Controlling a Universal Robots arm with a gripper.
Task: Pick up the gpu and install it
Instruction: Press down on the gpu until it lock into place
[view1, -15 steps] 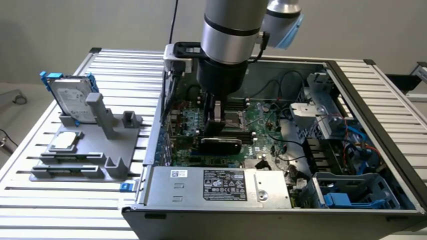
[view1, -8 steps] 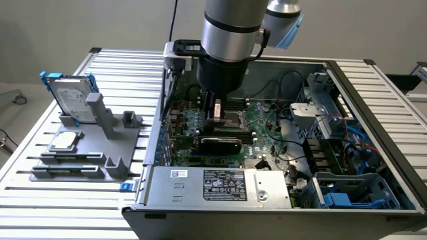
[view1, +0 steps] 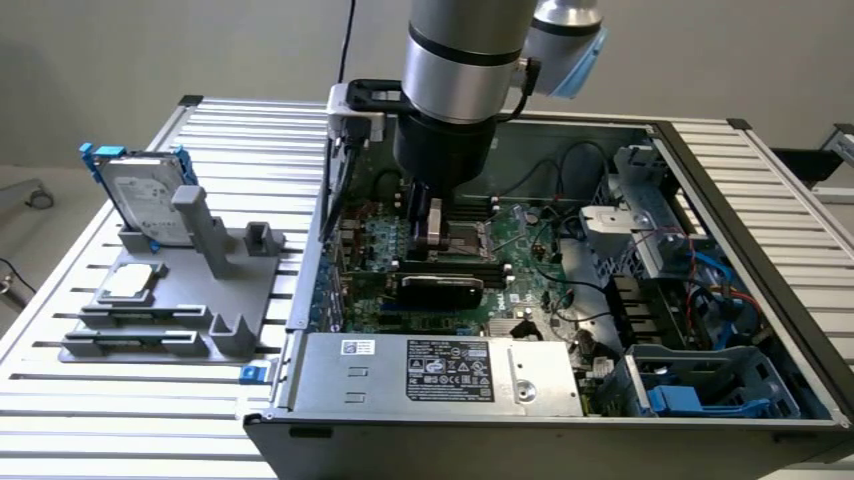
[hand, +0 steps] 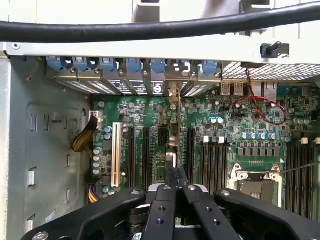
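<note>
The gpu (view1: 441, 288) stands on edge in the open computer case (view1: 747, 230), its black rounded shroud facing the front and its lower edge down at the motherboard (view1: 534, 260). In the wrist view the gpu (hand: 173, 132) appears edge-on, running from the rear slot brackets toward my fingers, between two long black slots. My gripper (view1: 430, 255) hangs straight down over the card's upper edge. In the wrist view the gripper (hand: 172, 182) has its fingertips drawn together right at that edge. Whether they pinch the board cannot be told.
A grey fixture (view1: 174, 300) in the exterior view's left holds a silver hard drive with blue rails (view1: 140, 200) and small parts. The power supply (view1: 441, 370) fills the left of the case front. A black cable (hand: 150, 30) crosses the wrist view. The CPU socket (hand: 255, 185) lies beside the slots.
</note>
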